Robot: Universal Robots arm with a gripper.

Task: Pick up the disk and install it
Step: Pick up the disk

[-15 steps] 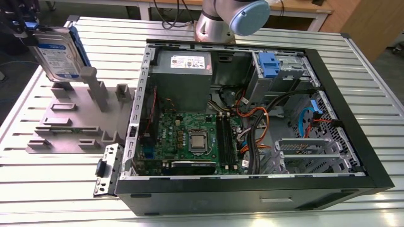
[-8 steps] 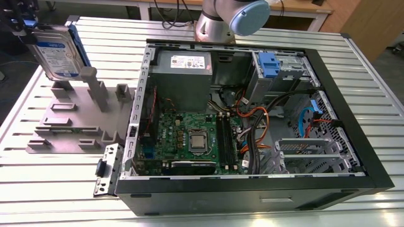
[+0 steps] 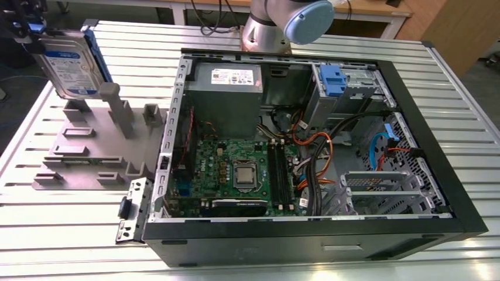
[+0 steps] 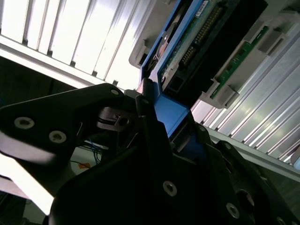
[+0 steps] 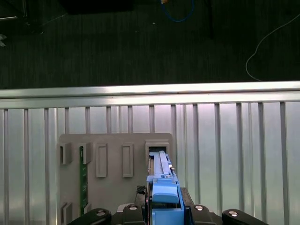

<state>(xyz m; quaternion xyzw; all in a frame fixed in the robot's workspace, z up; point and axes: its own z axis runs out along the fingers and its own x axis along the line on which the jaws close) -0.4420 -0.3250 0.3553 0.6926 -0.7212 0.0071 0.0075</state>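
The disk (image 3: pixel 70 64), a silver drive with a blue-and-white label in a blue carrier, stands upright at the exterior view's far left, over the grey holder (image 3: pixel 93 146). My gripper (image 3: pixel 27 29) is shut on its upper end. In the first wrist view the blue carrier (image 5: pixel 164 197) sits between my gripper's (image 5: pixel 165 213) dark fingers, in line with a holder slot (image 5: pixel 157 150). In the second wrist view the black fingers (image 4: pixel 150 140) clamp the carrier's blue edge (image 4: pixel 171 115), and the disk's underside (image 4: pixel 206 42) with its connector faces the camera. I cannot tell if the disk's lower edge still touches the holder.
An open black computer case (image 3: pixel 312 237) lies on the slatted aluminium table (image 3: pixel 78 234), showing a motherboard (image 3: pixel 242 170), a grey power supply (image 3: pixel 226 79), cables and a blue bracket (image 3: pixel 332 79) in the drive bay. A green memory stick (image 5: pixel 83 178) stands in the holder. The arm's base (image 3: pixel 281 23) rises behind the case.
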